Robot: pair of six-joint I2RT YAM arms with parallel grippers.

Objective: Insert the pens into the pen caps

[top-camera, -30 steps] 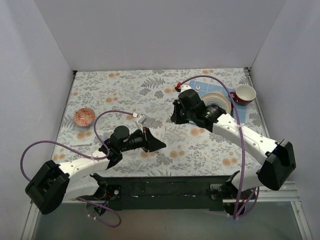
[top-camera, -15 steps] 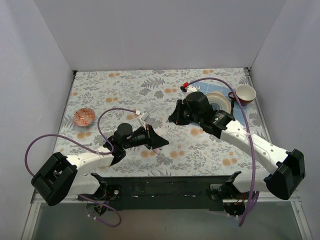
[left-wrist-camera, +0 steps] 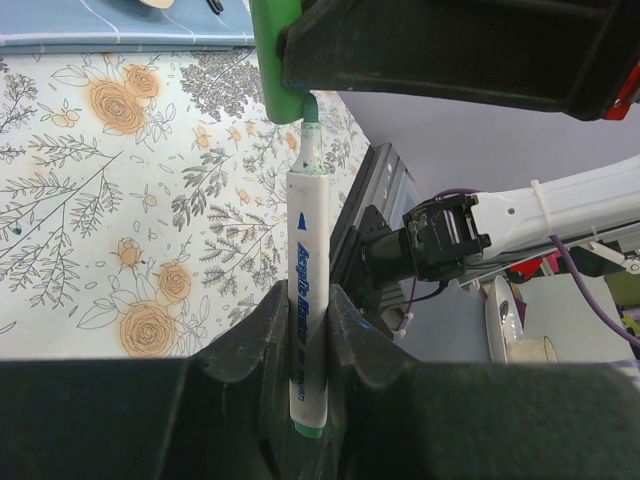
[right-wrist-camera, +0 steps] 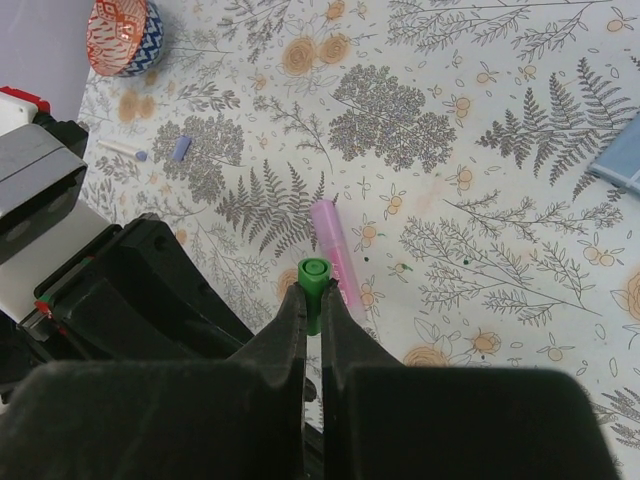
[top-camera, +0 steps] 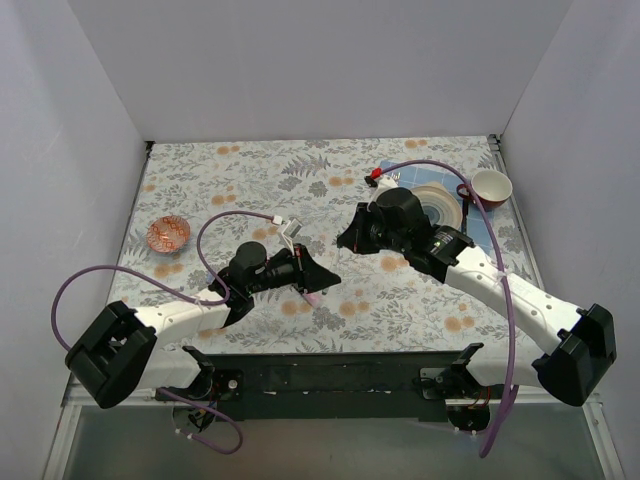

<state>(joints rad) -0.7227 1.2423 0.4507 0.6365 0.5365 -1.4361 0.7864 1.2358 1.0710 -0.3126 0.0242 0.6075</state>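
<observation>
My left gripper (left-wrist-camera: 308,300) is shut on a white pen (left-wrist-camera: 307,240) with blue lettering and green ends. The pen points away from the wrist, and its green tip meets the mouth of the green pen cap (left-wrist-camera: 272,60). My right gripper (right-wrist-camera: 313,300) is shut on that green cap (right-wrist-camera: 314,275), above the table. In the top view the two grippers (top-camera: 322,276) (top-camera: 350,240) face each other mid-table. A pink-lilac pen (right-wrist-camera: 333,245) lies flat on the cloth below them (top-camera: 312,297). A small lilac cap (right-wrist-camera: 181,148) and a thin whitish pen (right-wrist-camera: 118,147) lie further left.
A red patterned bowl (top-camera: 168,234) sits at the left. At the back right a plate (top-camera: 437,203) rests on a blue cloth (top-camera: 478,228) beside a red-and-white cup (top-camera: 491,186). White walls enclose the floral tablecloth (top-camera: 250,180). Purple cables loop over both arms.
My left gripper has carried the white pen right and a little forward, up to the green cap. The right arm has shifted slightly right, its base end swinging out. Both grips are unchanged.
</observation>
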